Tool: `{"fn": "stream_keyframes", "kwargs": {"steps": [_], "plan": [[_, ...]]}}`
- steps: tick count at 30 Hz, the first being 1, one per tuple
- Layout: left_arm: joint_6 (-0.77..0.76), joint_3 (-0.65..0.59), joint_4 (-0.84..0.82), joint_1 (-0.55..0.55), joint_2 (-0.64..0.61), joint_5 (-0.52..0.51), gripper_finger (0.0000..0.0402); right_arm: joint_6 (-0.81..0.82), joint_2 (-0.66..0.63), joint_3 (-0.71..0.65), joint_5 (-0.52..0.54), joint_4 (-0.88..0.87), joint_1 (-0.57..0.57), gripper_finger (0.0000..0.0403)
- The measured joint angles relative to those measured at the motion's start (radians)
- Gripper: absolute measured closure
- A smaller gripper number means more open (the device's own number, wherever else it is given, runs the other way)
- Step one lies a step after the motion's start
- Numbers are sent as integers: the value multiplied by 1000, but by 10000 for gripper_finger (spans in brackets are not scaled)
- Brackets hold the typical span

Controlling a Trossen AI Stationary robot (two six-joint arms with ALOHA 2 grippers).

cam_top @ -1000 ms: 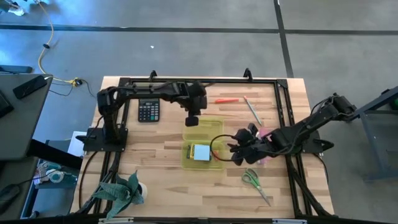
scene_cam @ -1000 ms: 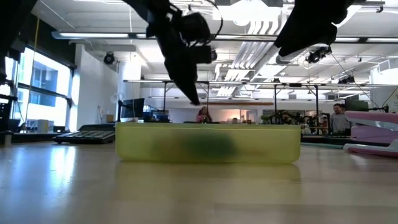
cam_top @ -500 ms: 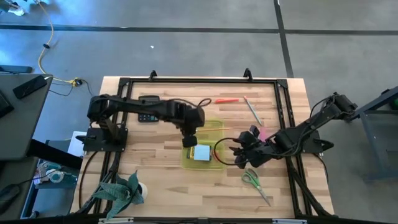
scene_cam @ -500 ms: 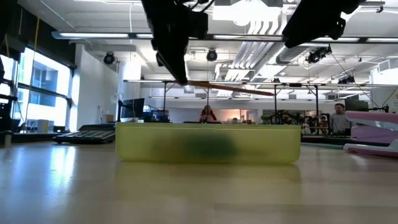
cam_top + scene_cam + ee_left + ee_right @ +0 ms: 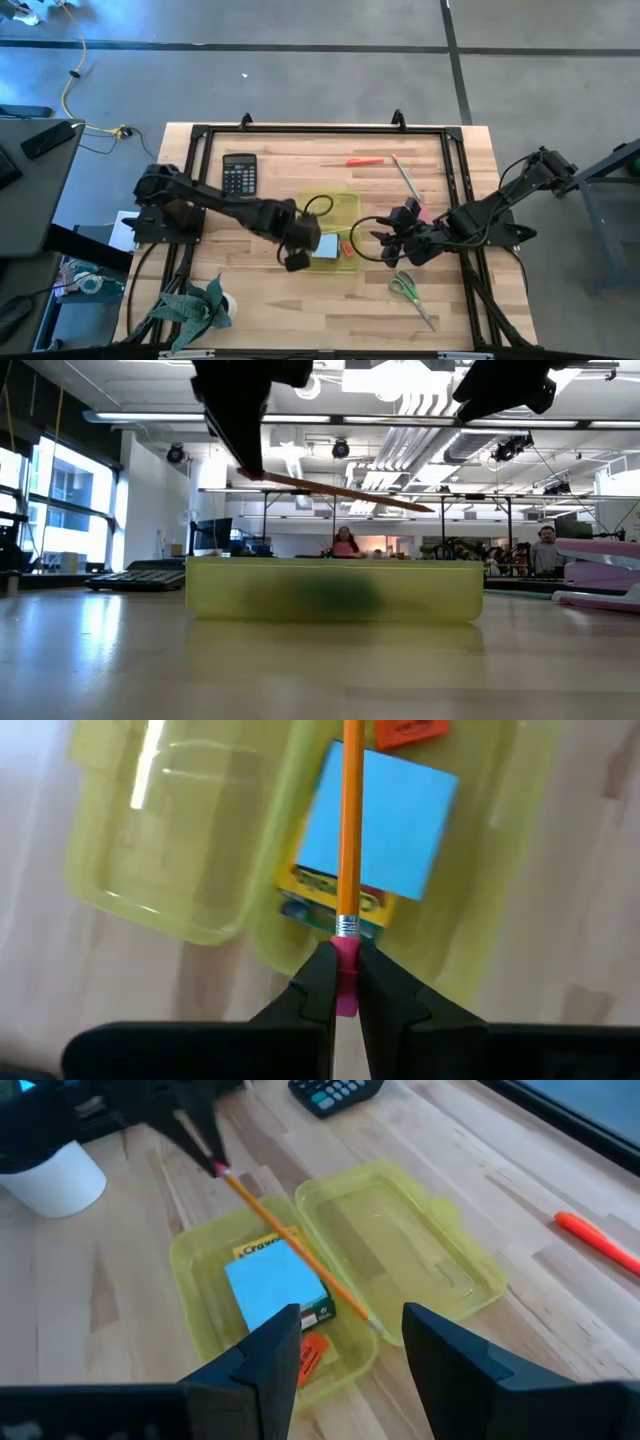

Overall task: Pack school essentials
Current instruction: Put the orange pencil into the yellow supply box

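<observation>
My left gripper [image 5: 345,988] is shut on an orange pencil [image 5: 350,830] with a pink eraser end. It hovers at the near left of the open translucent yellow-green case [image 5: 328,228]. In the case's tray lie the light blue sticky-note pad [image 5: 385,820] on the crayon box [image 5: 325,905], and a small red eraser [image 5: 408,730]. My right gripper [image 5: 345,1365] is open and waits just right of the case. Green-handled scissors [image 5: 408,291], an orange pen [image 5: 365,161] and a thin pencil [image 5: 405,178] lie flat on the table. My left gripper pinches the pencil's pink eraser end [image 5: 346,958] between its two fingertips [image 5: 318,982]. The fingers point steeply down, across the pencil, coming from the table's near left. The pencil is lifted clear and sticks out over the case, nearly level, its tip [image 5: 432,510] slightly lower.
A calculator [image 5: 239,175] sits far left of the case and a pink object [image 5: 425,214] right of it near the right arm. A green plant-like thing [image 5: 195,305] and a white cup [image 5: 55,1180] stand at the near left. The case's lid [image 5: 400,1250] lies open on the far side.
My left gripper has moved from over the lid toward the table's near edge and a little left, carrying the pencil. It has tipped, so the pencil now reaches out nearly level above the tray. The right gripper has shifted only slightly.
</observation>
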Motion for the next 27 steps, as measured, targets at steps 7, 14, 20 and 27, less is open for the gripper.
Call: {"fn": "stream_keyframes", "kwargs": {"steps": [7, 14, 20, 27], "plan": [[-145, 0, 2, -89, 7, -39, 387, -41, -11, 0, -6, 3, 0, 238], [-212, 0, 34, -135, 14, -61, 387, -71, -15, 0, -5, 4, 0, 238], [-247, -64, 82, -138, 15, -46, 387, -72, -15, 0, -4, 6, 0, 238], [-262, -145, 194, -138, 13, -40, 387, -72, -15, 0, -4, 8, 0, 238]]}}
